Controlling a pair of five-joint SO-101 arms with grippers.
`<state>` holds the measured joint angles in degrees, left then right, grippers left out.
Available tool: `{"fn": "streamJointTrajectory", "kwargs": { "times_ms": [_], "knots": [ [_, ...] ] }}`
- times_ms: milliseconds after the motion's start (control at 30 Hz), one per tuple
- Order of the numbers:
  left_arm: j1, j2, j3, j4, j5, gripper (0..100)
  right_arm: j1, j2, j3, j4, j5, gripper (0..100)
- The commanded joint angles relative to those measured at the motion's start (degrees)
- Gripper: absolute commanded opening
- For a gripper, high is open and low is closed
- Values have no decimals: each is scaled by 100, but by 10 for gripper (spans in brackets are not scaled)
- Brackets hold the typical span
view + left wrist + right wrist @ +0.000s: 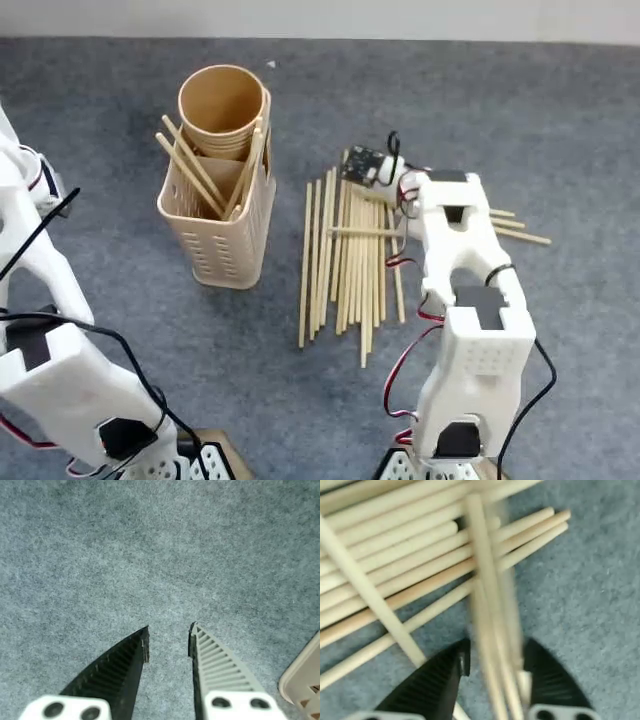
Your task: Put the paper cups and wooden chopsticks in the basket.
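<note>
A beige slotted basket (225, 240) stands left of centre on the grey carpet, holding stacked paper cups (222, 100) and a few chopsticks (190, 160). A loose pile of wooden chopsticks (345, 250) lies on the carpet to its right. My right arm (455, 230) stretches over the pile's right side. In the right wrist view my right gripper (495, 655) is closing on a couple of chopsticks (490, 590) that stick out over the pile (395, 555). My left gripper (168, 630) is open over bare carpet, with the basket's corner (302, 680) just beside it.
A few stray chopsticks (520, 230) lie on the far side of the right arm. One chopstick (360, 232) lies crosswise on the pile. The left arm (40, 300) stands along the left edge. Open carpet lies in front of the basket.
</note>
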<state>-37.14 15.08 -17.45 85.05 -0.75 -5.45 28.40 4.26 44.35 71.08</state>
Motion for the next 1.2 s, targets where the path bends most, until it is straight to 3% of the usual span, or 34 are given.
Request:
{"fn": "streamJointTrajectory", "kwargs": {
  "times_ms": [0,100,233,500,667,967,1167],
  "knots": [
    [-4,-75,-215,-44,-88,162,119,31,4,-127,44,24],
    [-4,-66,-233,-44,-88,162,127,-312,4,-127,-220,6],
    [13,-48,-233,-62,-88,162,136,-1332,-347,-154,-1881,5],
    [22,-75,-233,-44,-88,162,215,-3873,-1270,-136,-4492,5],
    [31,-75,-242,-44,-88,162,-154,-4954,-1727,-163,-6092,5],
    [13,-75,-233,-44,-88,162,-1851,-5420,-1921,-655,-7262,5],
    [31,-57,-233,-70,-88,164,-2387,-5305,-1552,-752,-8193,5]
  ]
}}
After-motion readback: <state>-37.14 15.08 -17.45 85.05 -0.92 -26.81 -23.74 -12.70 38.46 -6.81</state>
